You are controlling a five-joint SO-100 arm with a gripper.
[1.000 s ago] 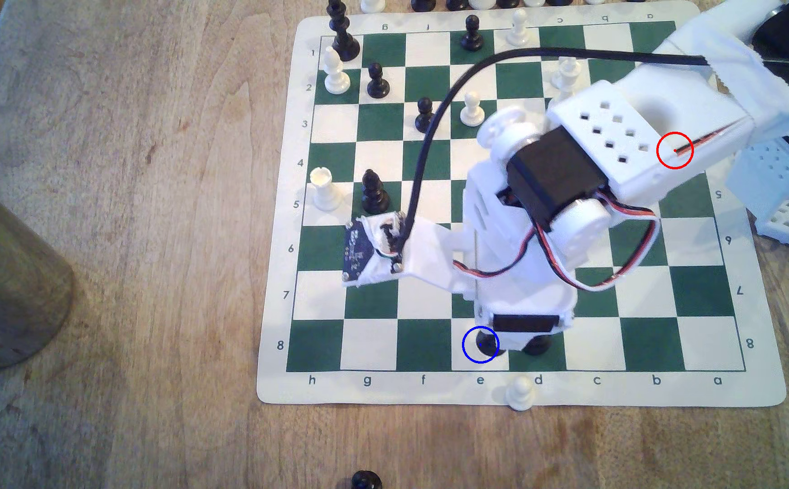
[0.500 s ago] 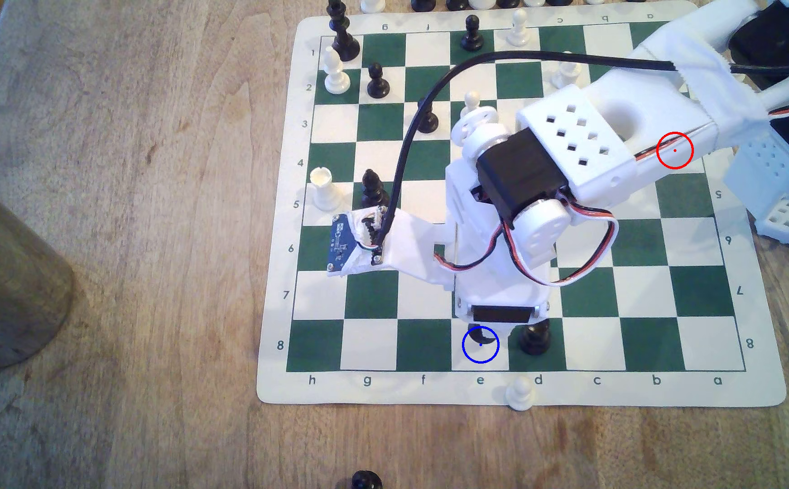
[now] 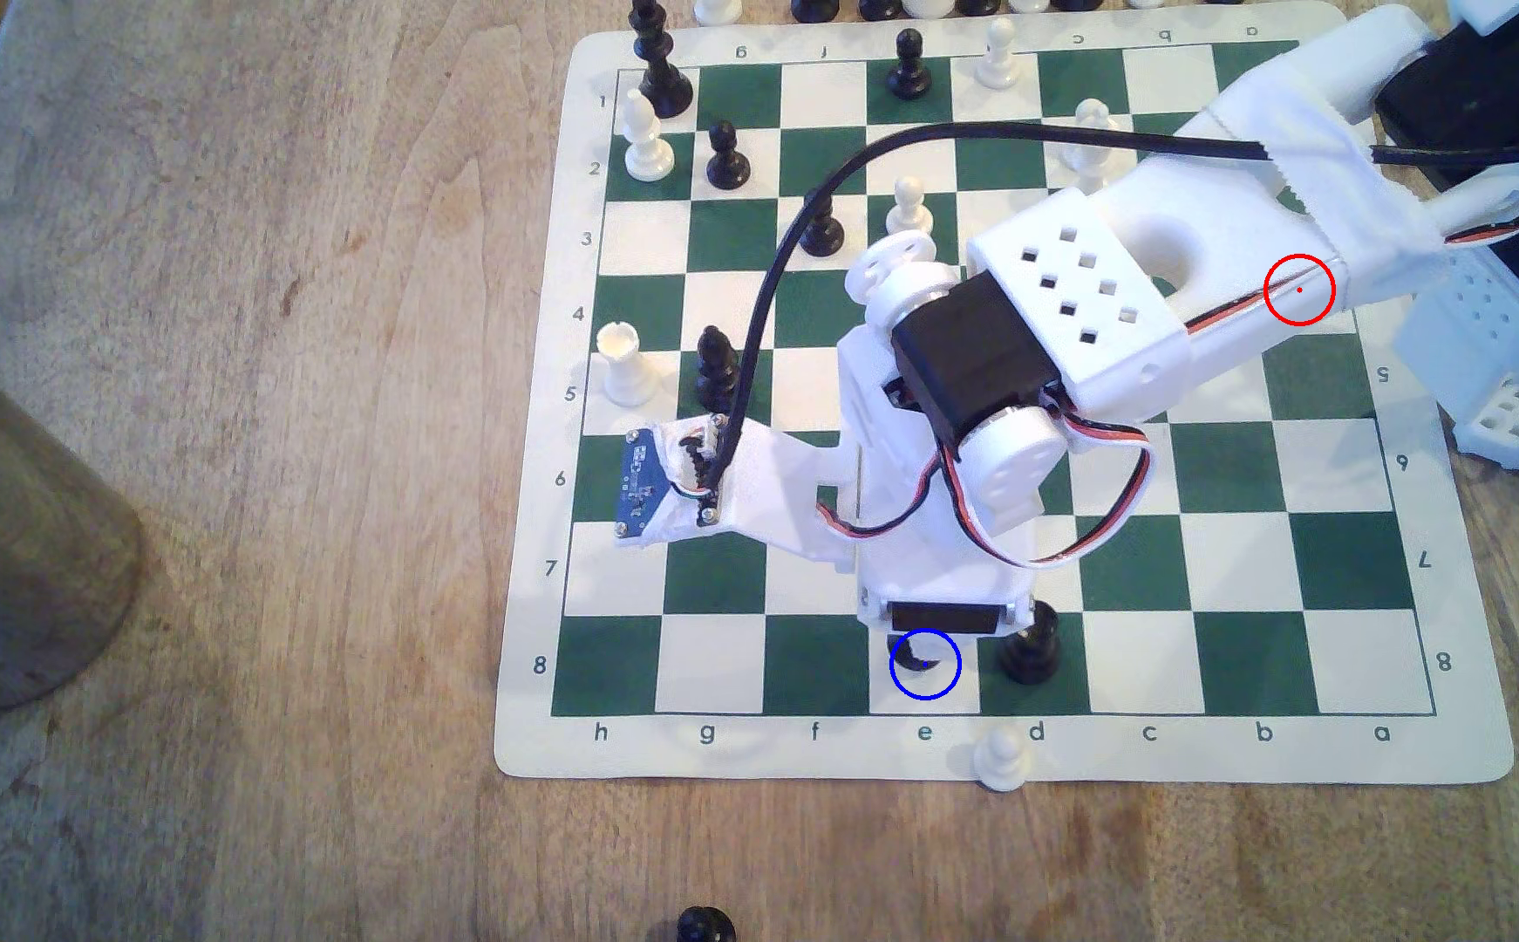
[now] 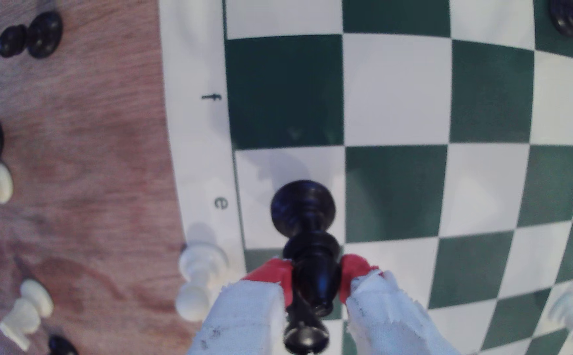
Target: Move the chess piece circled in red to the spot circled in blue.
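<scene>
Seen from the exterior view's left to right, the chess piece [image 4: 307, 218] is shown standing upright with its base on the spot [image 3: 905, 684], square e8, while the tool [image 4: 316, 276] is clamped around its upper body from directly above, beside a black piece [image 3: 1029, 645].

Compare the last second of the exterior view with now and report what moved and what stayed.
The arm swung toward the exterior view's left, carrying the gripper along, and now hides less of the black piece on d8. The chess piece stays between the red fingertips, its base over the spot. The other pieces and the board have not shifted.
</scene>
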